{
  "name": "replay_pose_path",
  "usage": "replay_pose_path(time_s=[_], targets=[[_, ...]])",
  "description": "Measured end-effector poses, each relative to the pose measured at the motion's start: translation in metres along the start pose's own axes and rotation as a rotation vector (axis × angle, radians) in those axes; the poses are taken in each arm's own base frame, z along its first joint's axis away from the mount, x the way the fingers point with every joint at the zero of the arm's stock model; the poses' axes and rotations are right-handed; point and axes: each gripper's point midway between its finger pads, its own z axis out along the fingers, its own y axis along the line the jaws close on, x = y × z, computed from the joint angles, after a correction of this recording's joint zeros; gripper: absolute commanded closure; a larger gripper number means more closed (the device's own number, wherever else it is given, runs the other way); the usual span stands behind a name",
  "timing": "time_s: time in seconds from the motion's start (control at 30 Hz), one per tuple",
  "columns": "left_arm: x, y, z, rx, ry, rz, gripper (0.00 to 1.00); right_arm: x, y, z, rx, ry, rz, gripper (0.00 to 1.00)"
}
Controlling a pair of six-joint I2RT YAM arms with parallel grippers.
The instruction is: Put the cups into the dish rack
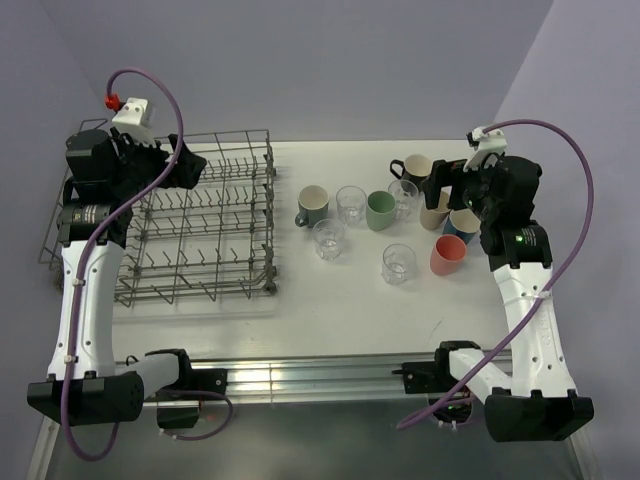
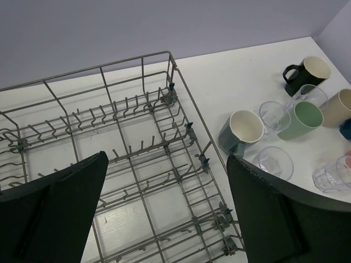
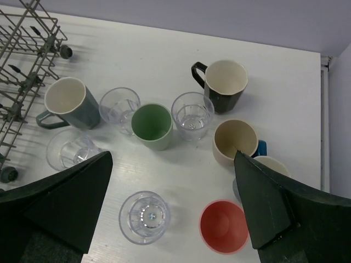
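While both arms hung above the white table (image 1: 330, 310), the grey wire dish rack (image 1: 200, 225) sat at its left end, with rows of upright tines inside tall wire sides. The cups stood clustered on the table to the rack's right, apart from it. They were a grey-blue mug (image 3: 67, 102) nearest the rack, a green mug (image 3: 152, 125), a black mug (image 3: 224, 83) with a pale inside, a beige mug (image 3: 235, 141), a blue mug (image 3: 269, 163) half hidden behind a finger, a coral cup (image 3: 223, 226), and four clear glass tumblers (image 3: 192, 114) among them, all mouth-up. The left end effector (image 2: 164, 213) hung over the rack's right half, spread wide and holding nothing. The right end effector (image 3: 173, 211) hovered above the cups, likewise spread and empty, with one tumbler and the coral cup lying between its fingers in the wrist view.
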Motion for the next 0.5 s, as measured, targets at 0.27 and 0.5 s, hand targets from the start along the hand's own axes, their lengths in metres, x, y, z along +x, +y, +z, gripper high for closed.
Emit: replay_pose_path(time_s=[0.27,0.5], targets=[[0.009,0.002,0.003,-0.003,0.018,-0.009,0.01,0.007,-0.008,-0.001,0.034,0.06,-0.041,0.0],[0.02,-0.005,0.005,0.046,0.047,-0.017,0.01,0.039,-0.02,0.002,0.039,0.223,-0.088,0.07]])
